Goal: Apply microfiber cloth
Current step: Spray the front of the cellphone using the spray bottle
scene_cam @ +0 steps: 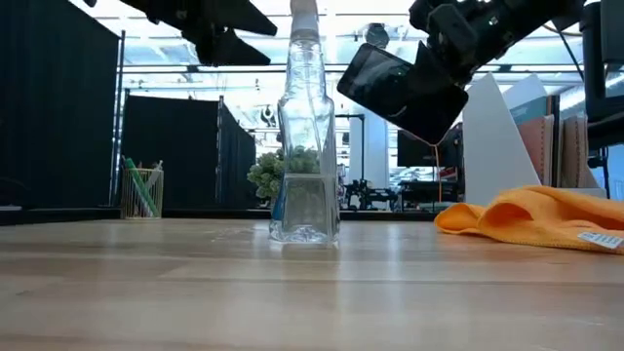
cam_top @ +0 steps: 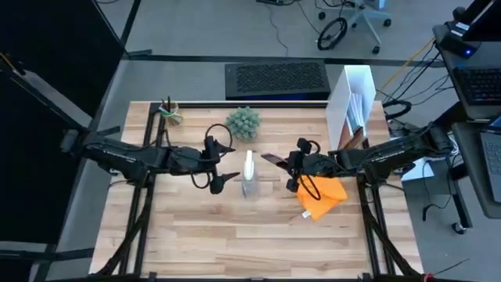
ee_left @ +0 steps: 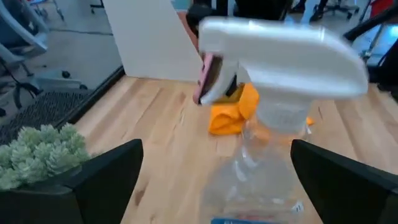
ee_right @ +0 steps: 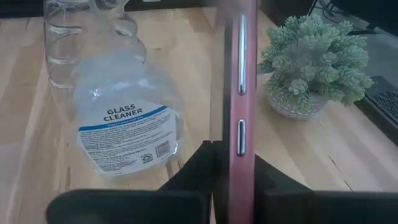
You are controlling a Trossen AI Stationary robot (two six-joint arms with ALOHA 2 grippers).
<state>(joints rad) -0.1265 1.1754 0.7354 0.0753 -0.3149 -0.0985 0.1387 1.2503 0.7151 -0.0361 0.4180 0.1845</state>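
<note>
Bare wooden table [scene_cam: 195, 292] is filling the lower half of the low view, and the clear spray bottle [scene_cam: 305, 146] is being shown upright at centre frame. At right centre the orange microfiber cloth [scene_cam: 536, 216] is lying crumpled on the boards, its long axis running sideways across the frame, a white label at its right end. Above it, at upper right, the right gripper [scene_cam: 444, 73] is being held clear of the table, clamped on a dark phone [scene_cam: 400, 90] that is tilted down toward the right. The left gripper [scene_cam: 219, 34] is being held at upper left, also off the table.

From the high view, both arms are being reached inward from the frame's sides toward the centre. The left gripper [cam_top: 221, 178] is just left of the bottle [cam_top: 249, 177], its fingers apart. The right gripper [cam_top: 291, 168] is just right of it, with the phone [cam_top: 274, 160] held out at upper left of the cloth [cam_top: 321, 197], which is lying right of centre, stretched diagonally from lower left to upper right, partly under that arm.

Only the left wrist view is showing the bottle's white trigger head between the spread fingers [ee_left: 102, 174].

Only the right wrist view is revealing the phone's reddish edge with side buttons [ee_right: 241, 93], gripped edge-on, beside a "GLASS CLEANER" label and a small green plant [ee_right: 311, 59].
</note>
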